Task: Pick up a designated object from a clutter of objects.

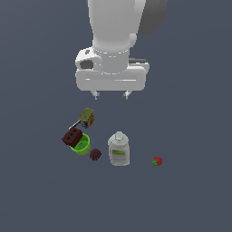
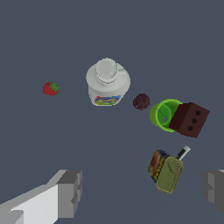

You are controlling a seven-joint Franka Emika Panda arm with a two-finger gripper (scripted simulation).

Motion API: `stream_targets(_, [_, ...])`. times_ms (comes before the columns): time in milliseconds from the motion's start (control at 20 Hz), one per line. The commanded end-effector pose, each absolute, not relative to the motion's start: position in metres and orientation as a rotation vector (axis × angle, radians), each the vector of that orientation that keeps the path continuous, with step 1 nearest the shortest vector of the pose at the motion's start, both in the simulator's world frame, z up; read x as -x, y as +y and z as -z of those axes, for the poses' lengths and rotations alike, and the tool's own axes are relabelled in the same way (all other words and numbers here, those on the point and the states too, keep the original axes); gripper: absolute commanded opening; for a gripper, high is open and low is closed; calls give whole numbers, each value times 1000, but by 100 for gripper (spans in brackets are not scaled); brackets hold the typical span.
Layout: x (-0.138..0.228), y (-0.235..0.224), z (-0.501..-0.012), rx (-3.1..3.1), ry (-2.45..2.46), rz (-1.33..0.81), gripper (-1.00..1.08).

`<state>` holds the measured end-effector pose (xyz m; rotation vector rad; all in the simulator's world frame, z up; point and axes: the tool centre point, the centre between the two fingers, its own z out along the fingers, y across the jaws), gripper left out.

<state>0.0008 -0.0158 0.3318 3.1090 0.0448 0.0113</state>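
Seven small items lie below the gripper (image 1: pixel 111 95), which hangs high with its jaws spread wide and nothing between them. Nearest under it, going by the wrist view, is the olive box (image 2: pixel 167 173), with the brown block (image 2: pixel 189 119) leaning on the green cup (image 2: pixel 164 114) just beyond. Past those sit the maroon ball (image 2: pixel 141 101) and the upright white bottle (image 2: pixel 107 83). Farthest off, and well apart from the rest, is the strawberry (image 1: pixel 157 161), alone on bare floor toward the exterior view's right of the bottle. That isolation makes the reach easy, I judge: travel sideways while high, passing clear of the bottle's cap, and only then descend straight down with the jaws centred over the fruit. It is tiny and round, so the fingertips (image 2: pixel 70 192) should go nearly to the floor before closing, or it may squirt out. Close gently and lift vertically.
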Motion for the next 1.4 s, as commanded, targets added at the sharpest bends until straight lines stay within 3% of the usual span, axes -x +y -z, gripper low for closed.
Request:
stream_targets(0, [-4,-13,-329,-3106,80,-9,100])
stream_targets(600, [-40,18,-292,-3049,477,6,100])
stream_targets(1350, [-96,97,-199,-2808,1280,28,100])
